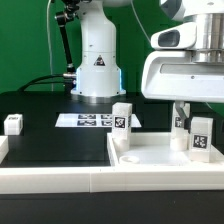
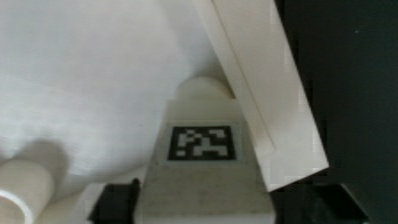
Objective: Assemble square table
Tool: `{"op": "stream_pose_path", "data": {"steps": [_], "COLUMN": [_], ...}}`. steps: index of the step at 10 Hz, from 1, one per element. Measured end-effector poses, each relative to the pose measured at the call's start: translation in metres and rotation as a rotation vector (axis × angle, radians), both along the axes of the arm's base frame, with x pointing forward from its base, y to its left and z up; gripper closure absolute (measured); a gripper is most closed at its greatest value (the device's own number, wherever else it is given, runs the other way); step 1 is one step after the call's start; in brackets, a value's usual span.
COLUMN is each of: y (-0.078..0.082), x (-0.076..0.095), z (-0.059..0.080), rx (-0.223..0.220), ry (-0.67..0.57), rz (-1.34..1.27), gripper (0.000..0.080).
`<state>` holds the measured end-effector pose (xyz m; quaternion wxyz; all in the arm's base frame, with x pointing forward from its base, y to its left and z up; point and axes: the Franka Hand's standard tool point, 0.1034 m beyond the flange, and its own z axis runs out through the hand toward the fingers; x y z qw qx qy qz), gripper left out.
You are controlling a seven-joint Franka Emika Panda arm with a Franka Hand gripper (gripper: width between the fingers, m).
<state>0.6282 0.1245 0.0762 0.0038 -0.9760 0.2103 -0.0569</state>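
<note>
The white square slab (image 1: 150,158) lies on the black table against the front wall. One tagged white leg (image 1: 122,119) stands at its far left corner, and another (image 1: 201,140) stands near its right side. My gripper (image 1: 183,116) hangs over the slab's near right corner. In the wrist view the gripper (image 2: 222,200) has its dark fingers (image 2: 121,197) on either side of a tagged leg (image 2: 199,120) and is still closing on it. This leg is over the slab's surface (image 2: 89,80), beside a raised white edge (image 2: 258,90). A fourth leg (image 1: 13,124) lies loose at the exterior view's far left.
The marker board (image 1: 88,120) lies flat in front of the robot base (image 1: 95,70). The long white border wall (image 1: 60,178) runs along the front. A rounded white part (image 2: 27,185) shows near one finger in the wrist view.
</note>
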Motion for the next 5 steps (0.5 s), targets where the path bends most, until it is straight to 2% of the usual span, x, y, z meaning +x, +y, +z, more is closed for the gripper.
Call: {"op": "stream_pose_path", "data": {"steps": [1, 5], "y": [-0.0021, -0.0027], "x": [-0.0004, -0.0003], "z": [-0.0005, -0.0006], "rx": [-0.002, 0.003], "ry": [0.001, 0.001], "rz": [-0.002, -0.040], "gripper": [0.0509, 0.0509]}}
